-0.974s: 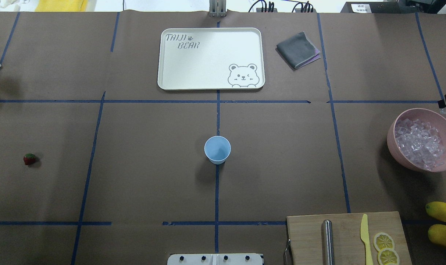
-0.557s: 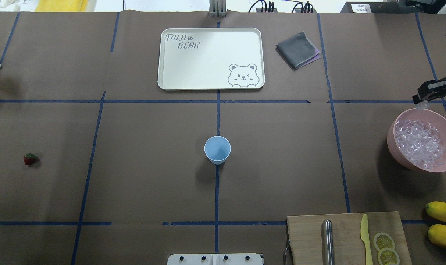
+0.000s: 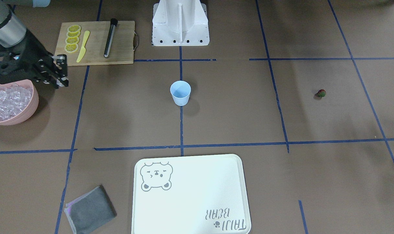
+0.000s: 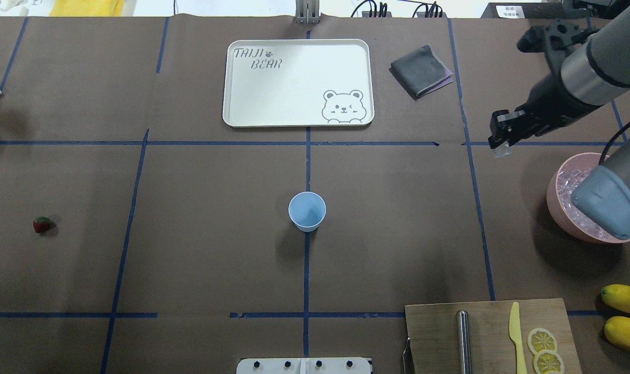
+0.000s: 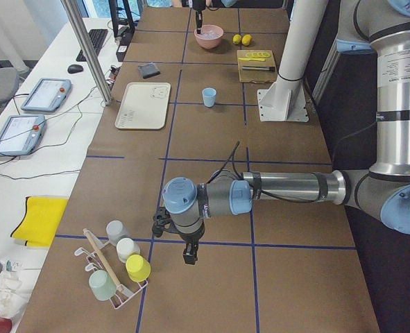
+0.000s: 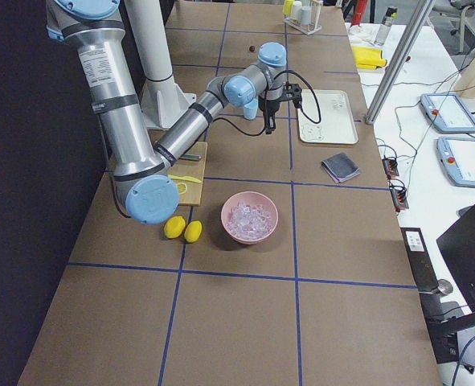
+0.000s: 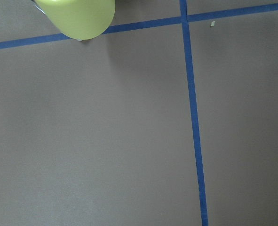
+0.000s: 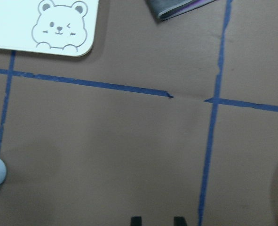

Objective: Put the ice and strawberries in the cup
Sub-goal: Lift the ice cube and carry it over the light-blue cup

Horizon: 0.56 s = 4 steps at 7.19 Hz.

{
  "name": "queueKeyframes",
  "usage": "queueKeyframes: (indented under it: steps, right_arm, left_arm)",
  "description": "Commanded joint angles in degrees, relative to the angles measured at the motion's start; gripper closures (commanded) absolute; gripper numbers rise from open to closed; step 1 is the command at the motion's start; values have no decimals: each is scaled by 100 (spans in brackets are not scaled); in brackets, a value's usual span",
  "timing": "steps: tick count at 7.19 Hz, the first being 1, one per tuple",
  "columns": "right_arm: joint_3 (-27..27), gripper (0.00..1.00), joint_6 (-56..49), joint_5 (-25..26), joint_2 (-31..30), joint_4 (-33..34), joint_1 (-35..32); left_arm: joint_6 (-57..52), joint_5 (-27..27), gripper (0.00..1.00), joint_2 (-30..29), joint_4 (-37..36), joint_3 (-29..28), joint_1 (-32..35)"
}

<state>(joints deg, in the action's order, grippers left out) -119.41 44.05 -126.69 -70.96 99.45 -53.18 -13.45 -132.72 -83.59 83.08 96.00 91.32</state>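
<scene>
Holding a small clear ice cube [image 4: 500, 152] in our clenched right gripper [image 4: 499, 146], well apart from the pale blue tapered cup [image 4: 307, 210]; we'd guess slippery, pinch flat faces

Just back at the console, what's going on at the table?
The right gripper holds an ice cube in the air between the pink bowl of ice and the blue cup, which looks empty. The strawberry lies alone on the table's left side. The left gripper hangs near a cup rack.
</scene>
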Motion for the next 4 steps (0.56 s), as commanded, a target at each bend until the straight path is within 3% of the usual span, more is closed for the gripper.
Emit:
queueKeyframes:
  steps: [1, 4]
  right_arm:
    - [84, 98, 1206, 467, 677, 48, 867]
    - [565, 98, 2078, 1319, 1853, 600, 1606]
  left_arm:
    - [0, 0, 0, 0, -2, -2, 0]
    - [0, 0, 0, 0, -2, -2, 0]
